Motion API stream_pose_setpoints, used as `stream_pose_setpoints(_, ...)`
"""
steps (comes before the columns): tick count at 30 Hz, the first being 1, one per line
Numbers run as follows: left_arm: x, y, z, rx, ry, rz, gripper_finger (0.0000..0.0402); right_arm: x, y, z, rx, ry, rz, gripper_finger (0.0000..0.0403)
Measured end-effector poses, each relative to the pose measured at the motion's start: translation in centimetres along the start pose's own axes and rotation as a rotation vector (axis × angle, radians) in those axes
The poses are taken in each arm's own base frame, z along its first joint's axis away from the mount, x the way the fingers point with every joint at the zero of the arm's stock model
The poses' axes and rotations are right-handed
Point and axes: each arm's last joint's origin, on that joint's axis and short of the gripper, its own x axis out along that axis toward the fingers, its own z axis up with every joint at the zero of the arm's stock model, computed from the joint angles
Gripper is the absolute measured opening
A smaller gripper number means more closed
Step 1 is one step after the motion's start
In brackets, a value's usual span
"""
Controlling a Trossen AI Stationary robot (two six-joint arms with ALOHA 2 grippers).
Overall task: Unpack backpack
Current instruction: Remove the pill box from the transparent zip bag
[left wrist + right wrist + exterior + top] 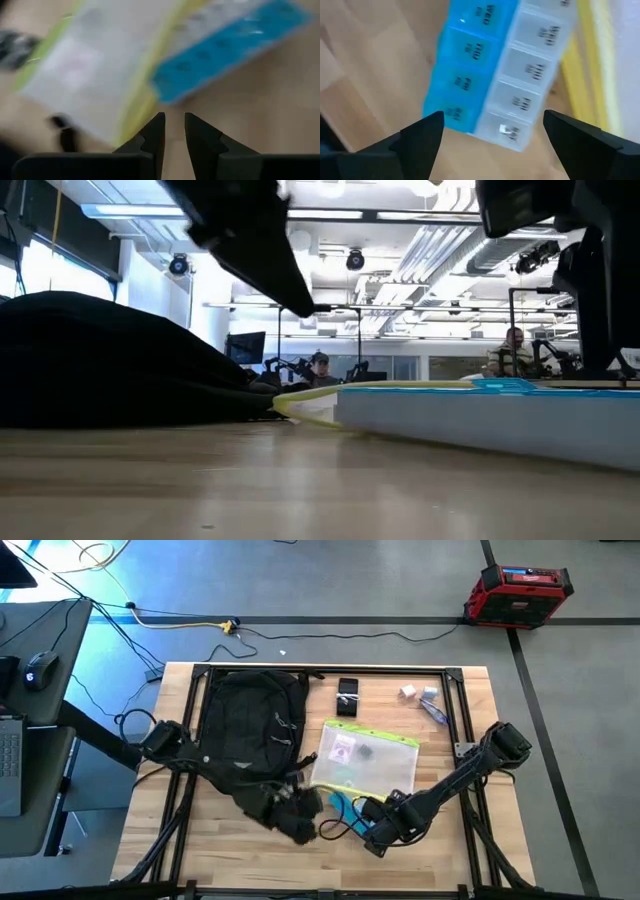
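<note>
The black backpack (250,725) lies flat on the table's left half (100,360). To its right lies a clear pouch (365,760) with a yellow-green edge. A blue and clear pill organizer (495,70) lies at the pouch's near edge (345,805). My left gripper (173,131) hovers next to the backpack's near right corner (315,812), pointing slantwise down at the pouch and organizer. Its fingers are a small gap apart with nothing between them. My right gripper (490,132) points down over the organizer's near end (367,820), wide open, a finger on either side above it.
A black flat item (347,697) and small white and blue items (420,695) lie near the table's far edge. A red case (517,592) stands on the floor beyond the table. Bare wood shows along the near edge (300,490).
</note>
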Motion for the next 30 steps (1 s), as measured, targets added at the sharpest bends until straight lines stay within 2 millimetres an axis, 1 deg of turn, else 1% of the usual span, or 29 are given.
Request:
stream_pose_setpoints(2,0.2,-1.3,-0.4,0.032,-0.022,-0.084,0.0051,-0.1,-0.7,0.4,0.009,0.017,-0.015,0.0332)
stream_pose_setpoints(4,1.0,-2.4,-0.7,0.063,-0.048,-0.165,0.0046,0.5,-1.4,0.8,0.018,0.037,-0.020,0.0332)
stream_pose_setpoints(7,2.8,-3.1,-0.5,0.104,-0.083,-0.247,0.0034,1.6,-2.2,1.5,0.020,0.075,0.034,0.0332)
stream_pose_setpoints(9,4.0,-2.7,-0.2,0.110,-0.095,-0.272,0.0023,2.4,-3.0,1.9,0.030,0.096,0.042,0.0332)
stream_pose_setpoints(12,5.8,-1.4,0.0,0.100,-0.054,-0.286,0.0006,3.3,-3.9,2.4,0.045,0.105,0.069,0.0332)
stream_pose_setpoints(16,7.8,0.3,0.2,0.060,-0.001,-0.339,0.0002,4.5,-3.8,3.1,0.040,0.077,0.226,0.0332)
stream_pose_setpoints(20,9.5,0.8,-0.4,0.011,0.051,-0.360,0.0000,5.6,-3.6,3.3,0.062,0.014,0.365,0.0332)
stream_pose_setpoints(24,10.2,0.5,-1.1,-0.008,0.088,-0.392,0.0000,6.0,-3.5,3.3,0.106,-0.035,0.409,0.0332)
stream_pose_setpoints(30,10.2,0.1,-1.2,-0.020,0.074,-0.398,0.0000,6.4,-3.6,2.9,0.182,-0.096,0.403,0.0332)
